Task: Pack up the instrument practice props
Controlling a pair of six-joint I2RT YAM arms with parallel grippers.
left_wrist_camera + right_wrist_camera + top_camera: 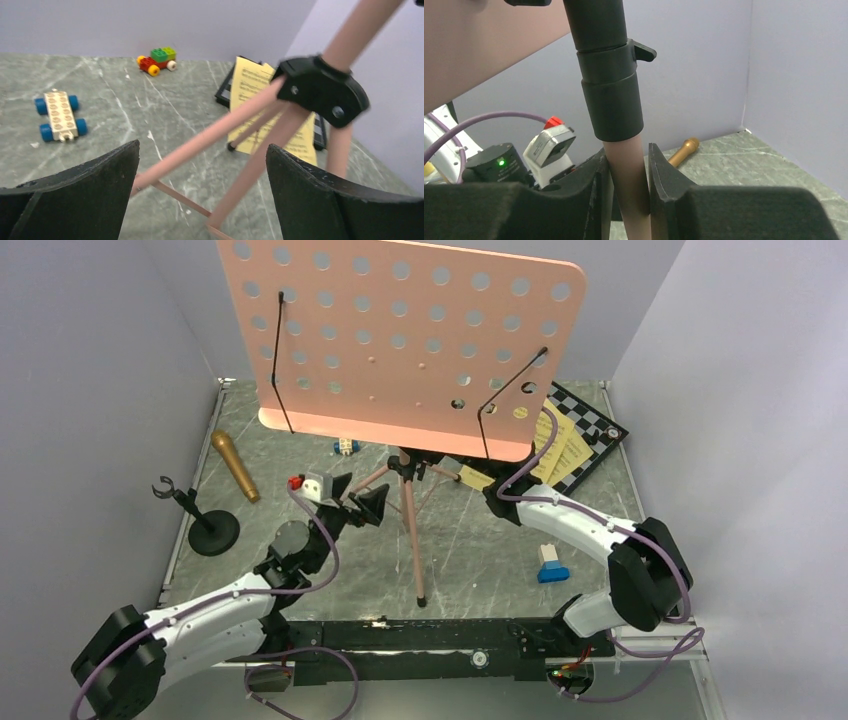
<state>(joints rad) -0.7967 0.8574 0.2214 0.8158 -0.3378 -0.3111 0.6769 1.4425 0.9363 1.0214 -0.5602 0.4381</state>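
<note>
Right wrist view: right end effector (626,172) clamped on stand (623,150) pole, just under black collar (610,95). Left end effector (202,192) wide open, empty, facing tripod hub (322,90). Stand upright mid-table (480,560); pages (560,450) on chessboard (600,425), far right. Hold right grip steady and plumb. Close left on hub rather than one leg. Fold slowly; desk likely top-heavy.

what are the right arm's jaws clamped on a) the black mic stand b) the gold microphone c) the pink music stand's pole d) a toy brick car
c: in the right wrist view the jaws press on both sides of the music stand pole just under its black collar, while the microphone lies apart on the table.
</note>
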